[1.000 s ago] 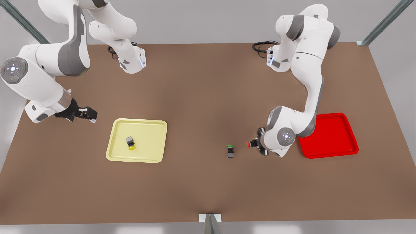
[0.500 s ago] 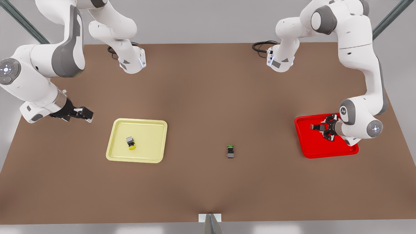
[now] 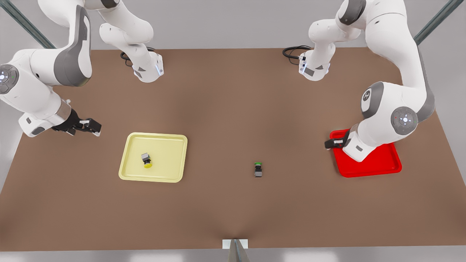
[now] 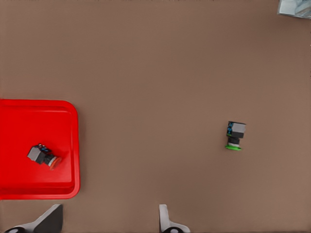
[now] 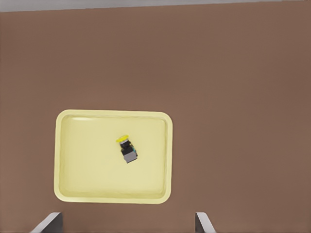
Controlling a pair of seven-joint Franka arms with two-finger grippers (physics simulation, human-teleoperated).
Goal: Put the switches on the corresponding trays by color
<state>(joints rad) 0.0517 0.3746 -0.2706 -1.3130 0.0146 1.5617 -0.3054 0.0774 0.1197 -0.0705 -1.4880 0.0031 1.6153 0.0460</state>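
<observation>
From the front view's left: the right gripper (image 3: pixel 91 127), fingers apart and empty, waits beside the pale yellow rectangular plastic tray (image 3: pixel 171 174), where the yellow-capped switch (image 3: pixel 146 160) lies. The left gripper (image 3: pixel 333 143), fingers spread, hangs above the bright red tray (image 3: pixel 382 169); the red-capped switch (image 4: pixel 43 156) lies inside. Both look placed.

The table (image 3: pixel 225 109) is a flat, plain brown. One tray (image 3: pixel 154 157) is pale yellow, and the switch (image 3: pixel 146 160) lying in it has a grey-black body with a yellow cap. The other tray (image 4: pixel 29 126) is bright red; its switch (image 4: pixel 43 156) has a grey-black body and a red cap. A third switch (image 3: pixel 258 170) on the bare table has a green cap on a grey-black body. Both arms are white with grey joints.
</observation>
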